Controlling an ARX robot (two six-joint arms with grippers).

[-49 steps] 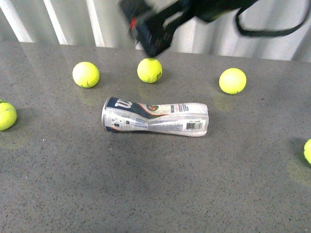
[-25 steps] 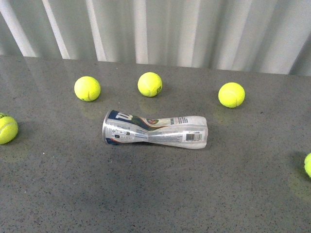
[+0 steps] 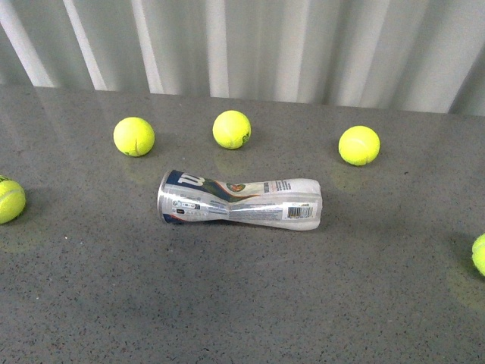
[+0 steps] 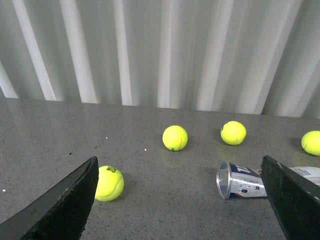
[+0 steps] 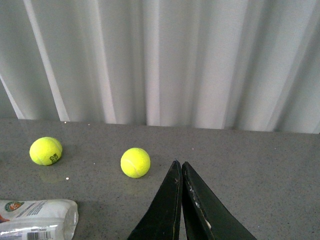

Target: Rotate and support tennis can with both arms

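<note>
The tennis can lies on its side in the middle of the grey table, crumpled at its waist, silver rim to the left. Neither arm shows in the front view. In the left wrist view my left gripper is open and empty, its black fingers wide apart; the can's open rim lies beyond, close to the right-hand finger. In the right wrist view my right gripper is shut on nothing, above the table, with the can's closed end off to one side.
Yellow-green tennis balls lie around the can: three behind it, one at the left edge, one at the right edge. A white corrugated wall backs the table.
A black arm that hung across the top of the front view one second ago has left that view. The can has stayed where it was.
</note>
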